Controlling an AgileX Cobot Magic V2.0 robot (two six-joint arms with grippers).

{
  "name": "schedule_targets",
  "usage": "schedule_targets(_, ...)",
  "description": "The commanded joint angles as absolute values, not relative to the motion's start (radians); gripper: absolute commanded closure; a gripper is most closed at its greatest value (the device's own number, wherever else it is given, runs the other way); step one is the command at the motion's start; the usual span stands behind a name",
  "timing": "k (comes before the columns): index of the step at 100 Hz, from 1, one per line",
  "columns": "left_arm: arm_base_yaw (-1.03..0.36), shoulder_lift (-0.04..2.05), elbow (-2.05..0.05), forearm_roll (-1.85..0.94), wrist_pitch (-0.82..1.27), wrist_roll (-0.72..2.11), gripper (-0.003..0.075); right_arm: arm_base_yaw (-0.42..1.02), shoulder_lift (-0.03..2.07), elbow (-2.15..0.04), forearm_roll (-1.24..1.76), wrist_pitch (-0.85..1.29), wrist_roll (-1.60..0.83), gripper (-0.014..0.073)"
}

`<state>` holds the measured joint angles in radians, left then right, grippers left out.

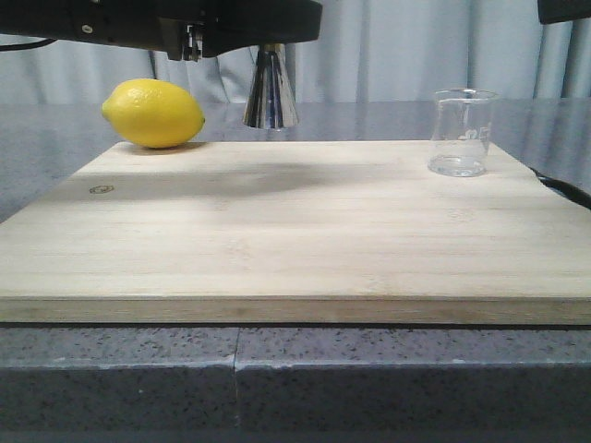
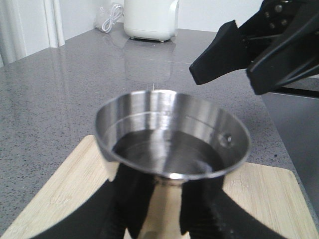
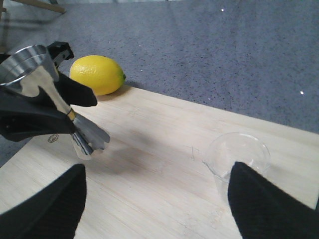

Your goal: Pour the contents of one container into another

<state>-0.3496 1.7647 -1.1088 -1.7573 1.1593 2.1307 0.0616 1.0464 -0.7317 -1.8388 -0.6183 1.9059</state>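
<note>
- The left gripper [image 3: 67,117] has its black jaws closed on the narrow waist of the tall shiny steel hourglass-shaped jigger [image 1: 270,89]; it holds the jigger clear above the far middle part of the pale wooden cutting board [image 1: 277,231], long axis near upright in the front view, somewhat tilted in the right wrist view; the left wrist view looks down into its upper cup, and what looks like liquid sits there, though I cannot be certain.
- The yellow oval lemon [image 1: 153,113] lies at the board's far left corner, just beside the lifted jigger; I judge it the one thing to avoid on that side.
- The middle of the board is bare, giving open room for either vessel to travel across.
- The small clear glass beaker [image 1: 461,132] stands upright near the far right edge of the board, well apart from the jigger, seemingly empty.
- The right gripper [image 3: 159,209] hovers with jaws spread wide and gripping nothing; the beaker lies just ahead, nearer the one jaw, so this arm is much the nearer to it.
- The grey speckled stone bench [image 1: 277,369] runs beyond all board edges.
</note>
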Motion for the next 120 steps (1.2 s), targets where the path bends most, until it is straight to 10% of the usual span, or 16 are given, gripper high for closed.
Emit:
schedule_targets(1, -0.358, 1.713, -1.139, -1.850, 1.257, 2.121, 0.0500, 0.058, 1.026, -0.757, -1.722, -0.622, 1.792, 0.0061)
schedule_targets(69, -0.358, 1.713, -1.139, -1.850, 1.257, 2.121, 0.0500, 0.095, 1.026, -0.699, -0.849, -0.316, 0.931, 0.0061)
schedule_targets(98, -0.358, 1.713, -1.139, -1.850, 1.257, 2.121, 0.0500, 0.265, 1.026, -0.699, -0.124, 0.060, -0.008, 0.0061)
schedule_targets(120, -0.358, 1.713, -1.139, -1.850, 1.257, 2.121, 0.0500, 0.267, 0.985, -0.675, -0.094, 0.081, -0.064, 0.0061)
